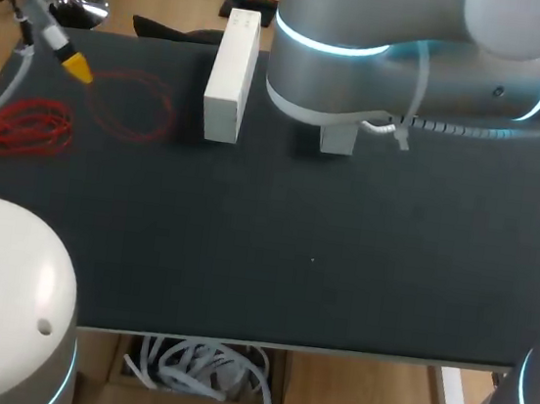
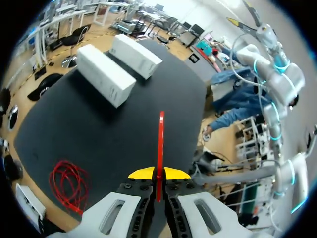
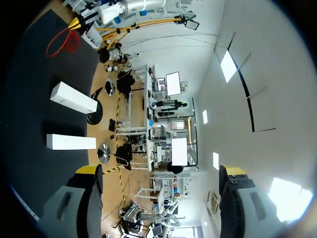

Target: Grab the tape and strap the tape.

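A thin red tape loop [image 1: 136, 107] hangs over the table's far left. My left gripper [image 1: 78, 66] is shut on one end of it. In the left wrist view the tape [image 2: 161, 144] runs straight out from between the closed yellow fingertips [image 2: 141, 173] of my left gripper [image 2: 158, 173]. A bundle of red tape [image 1: 28, 128] lies on the mat at the left edge, beside and below that gripper [image 2: 69, 182]. My right gripper [image 3: 161, 171] is open, empty and raised high, tilted away from the table. The head view shows my right arm [image 1: 367, 56] and my left gripper.
Two long white boxes stand at the back of the black mat [image 1: 294, 244]: one [image 1: 231, 74] left of centre, the other [image 1: 337, 136] mostly hidden under my right arm. Both also show in the left wrist view [image 2: 106, 74] [image 2: 136, 54] and the right wrist view [image 3: 73, 97] [image 3: 71, 142].
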You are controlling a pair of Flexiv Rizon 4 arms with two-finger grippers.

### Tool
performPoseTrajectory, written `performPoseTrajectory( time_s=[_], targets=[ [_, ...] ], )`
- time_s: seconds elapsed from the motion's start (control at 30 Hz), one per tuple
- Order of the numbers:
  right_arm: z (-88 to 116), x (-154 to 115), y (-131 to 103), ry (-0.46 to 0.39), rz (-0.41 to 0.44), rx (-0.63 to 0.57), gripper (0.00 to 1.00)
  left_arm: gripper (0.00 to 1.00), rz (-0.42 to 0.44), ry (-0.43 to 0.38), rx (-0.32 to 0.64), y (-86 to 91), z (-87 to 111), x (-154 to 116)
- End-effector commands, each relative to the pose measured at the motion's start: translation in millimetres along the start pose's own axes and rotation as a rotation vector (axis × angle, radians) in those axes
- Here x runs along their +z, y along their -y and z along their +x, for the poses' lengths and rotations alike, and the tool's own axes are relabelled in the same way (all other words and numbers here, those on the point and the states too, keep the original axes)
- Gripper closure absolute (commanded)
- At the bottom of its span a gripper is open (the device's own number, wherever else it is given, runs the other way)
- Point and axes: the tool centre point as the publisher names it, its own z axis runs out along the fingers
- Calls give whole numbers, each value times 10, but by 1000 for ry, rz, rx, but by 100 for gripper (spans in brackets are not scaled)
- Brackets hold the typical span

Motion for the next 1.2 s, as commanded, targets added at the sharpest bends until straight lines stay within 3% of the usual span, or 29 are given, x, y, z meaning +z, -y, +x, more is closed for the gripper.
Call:
performPoseTrajectory(
  time_s=[0.03, 0.07, 0.2, 0.3, 0.47, 0.6, 0.83, 0.87, 0.93, 0.97, 1.2],
  targets=[
    [-17, -11, 4, -5, 0, -2, 0, 100, 25, -46, -59, -295, -251, -87],
    [-17, -11, 4, -5, 0, -2, 0, 100, -14, -53, -92, -342, -313, -98],
    [-17, -11, 4, -5, 0, -2, 0, 100, 12, -30, -109, -464, -536, -177],
    [-17, -11, 4, -5, 0, -2, 0, 100, 86, 14, -113, -566, -739, -222],
    [-17, -11, 4, -5, 0, -2, 0, 100, 137, -34, -172, -656, -946, -276],
    [-17, -11, 4, -5, 0, -2, 0, 100, 67, -95, -205, -701, -1076, -394],
    [-17, -11, 4, -5, 0, -2, 0, 100, -29, -169, -152, -531, -1215, -464],
    [-17, -11, 4, -5, 0, -2, 0, 87, -29, -169, -152, -531, -1215, -464],
    [-17, -11, 4, -5, 0, -2, 0, 25, -29, -169, -152, -531, -1215, -464],
    [-17, -11, 4, -5, 0, -2, 0, 0, -29, -169, -152, -531, -1215, -464],
    [-17, -11, 4, -5, 0, -2, 0, 0, -29, -169, -152, -531, -1215, -464]
  ],
)
